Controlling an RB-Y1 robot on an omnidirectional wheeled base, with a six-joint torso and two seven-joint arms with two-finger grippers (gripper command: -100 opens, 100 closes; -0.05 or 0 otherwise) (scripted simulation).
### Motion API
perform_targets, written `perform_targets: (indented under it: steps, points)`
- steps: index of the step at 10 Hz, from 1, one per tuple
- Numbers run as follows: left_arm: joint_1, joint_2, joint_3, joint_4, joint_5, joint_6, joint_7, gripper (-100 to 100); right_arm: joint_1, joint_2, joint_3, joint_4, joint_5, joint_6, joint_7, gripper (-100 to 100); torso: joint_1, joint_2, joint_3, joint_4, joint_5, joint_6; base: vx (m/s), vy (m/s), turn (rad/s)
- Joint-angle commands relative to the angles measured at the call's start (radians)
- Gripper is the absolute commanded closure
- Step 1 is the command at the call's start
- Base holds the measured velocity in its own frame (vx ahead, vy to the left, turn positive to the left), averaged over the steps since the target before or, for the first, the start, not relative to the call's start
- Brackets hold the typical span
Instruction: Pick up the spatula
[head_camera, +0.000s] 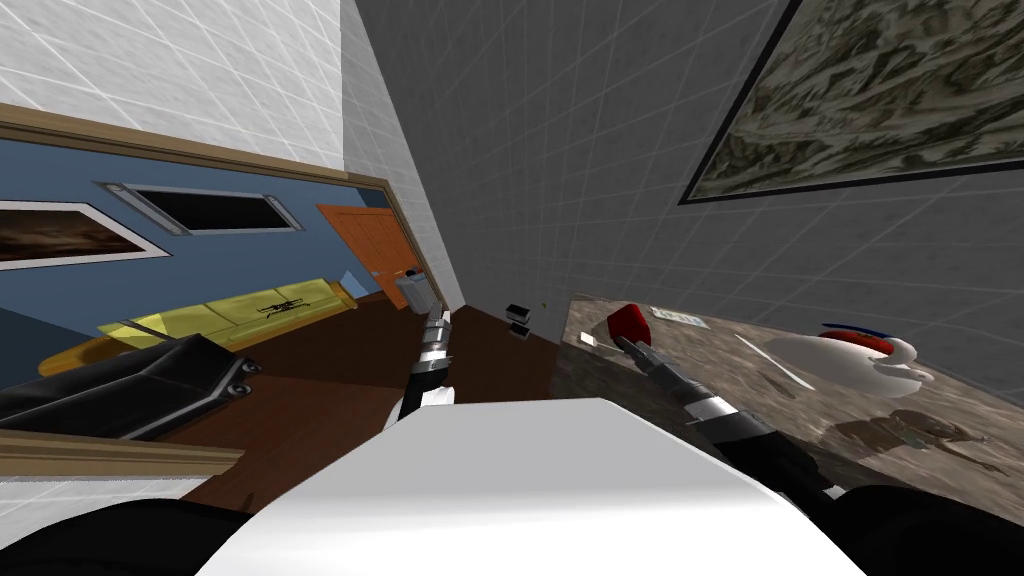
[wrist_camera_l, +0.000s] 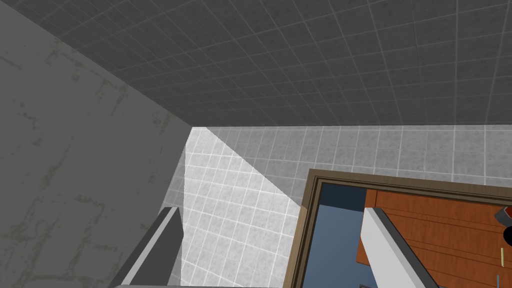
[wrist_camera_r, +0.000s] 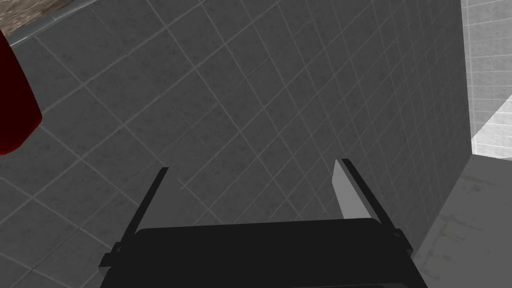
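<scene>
Head view has what I take for the spatula (head_camera: 775, 362), thin and white, lying diagonally on the mottled surface (head_camera: 780, 410), right of centre. The right gripper (head_camera: 615, 340) is nearer, left of it by a red object (head_camera: 628, 320), spread open and empty. The left gripper (wrist_camera_l: 270, 210) is the same.
</scene>
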Motion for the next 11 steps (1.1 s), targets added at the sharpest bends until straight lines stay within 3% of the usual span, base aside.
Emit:
perform_targets:
  steps: [1,2,3,4,5,6,7,8,9,10,11]
  points:
    - [0.0,0.0,0.0,0.0,0.0,0.0,0.0,0,0.05,-0.05,-0.009,0.025,0.02,0.007,0.014,-100,0.0,0.0,0.0,0.0,0.0,0.0,0.094,0.039,0.014]
    - [0.0,0.0,0.0,0.0,0.0,0.0,0.0,0,0.053,-0.058,-0.009,0.025,0.02,0.007,0.014,-100,0.0,-0.001,-0.001,0.0,0.0,0.0,0.086,0.038,0.003]
    - [0.0,0.0,0.0,0.0,0.0,0.0,0.0,0,0.094,-0.099,-0.017,0.043,0.04,0.014,0.029,-100,0.0,-0.001,-0.001,0.0,0.0,0.0,0.094,0.039,0.021]
    - [0.0,0.0,0.0,0.0,0.0,0.0,0.0,0,0.102,-0.105,-0.017,0.043,0.04,0.014,0.029,-100,0.0,-0.002,-0.001,0.0,0.0,0.0,0.08,0.029,0.003]
    - [0.0,0.0,0.0,0.0,0.0,0.0,0.0,0,0.151,-0.144,-0.024,0.062,0.06,0.022,0.043,-100,0.0,-0.001,-0.001,0.0,0.0,0.0,0.112,0.044,0.028]
    - [0.0,0.0,0.0,0.0,0.0,0.0,0.0,0,0.151,-0.153,-0.024,0.062,0.06,0.022,0.043,-100,0.0,-0.003,-0.001,0.0,0.0,0.0,0.1,0.039,0.005]
    - [0.0,0.0,0.0,0.0,0.0,0.0,0.0,0,0.198,-0.193,-0.031,0.082,0.081,0.031,0.059,-100,0.0,-0.002,-0.001,-0.001,0.0,0.0,0.106,0.043,0.032]
    - [0.0,0.0,0.0,0.0,0.0,0.0,0.0,0,0.2,-0.202,-0.031,0.082,0.081,0.031,0.059,-100,0.0,-0.003,-0.002,-0.001,0.0,0.0,0.094,0.024,0.008]
    - [0.0,0.0,0.0,0.0,0.0,0.0,0.0,0,0.244,-0.24,-0.037,0.101,0.103,0.042,0.075,-100,-0.001,-0.002,-0.001,-0.001,0.0,0.0,0.112,0.02,0.035]
    - [0.0,0.0,0.0,0.0,0.0,0.0,0.0,0,0.249,-0.25,-0.037,0.101,0.103,0.042,0.075,-100,-0.001,-0.003,-0.002,-0.001,0.0,0.0,0.094,0.014,0.012]
    - [0.0,0.0,0.0,0.0,0.0,0.0,0.0,0,0.29,-0.29,-0.044,0.121,0.125,0.054,0.091,-100,-0.001,-0.002,-0.001,-0.001,0.0,0.0,0.126,0.038,0.039]
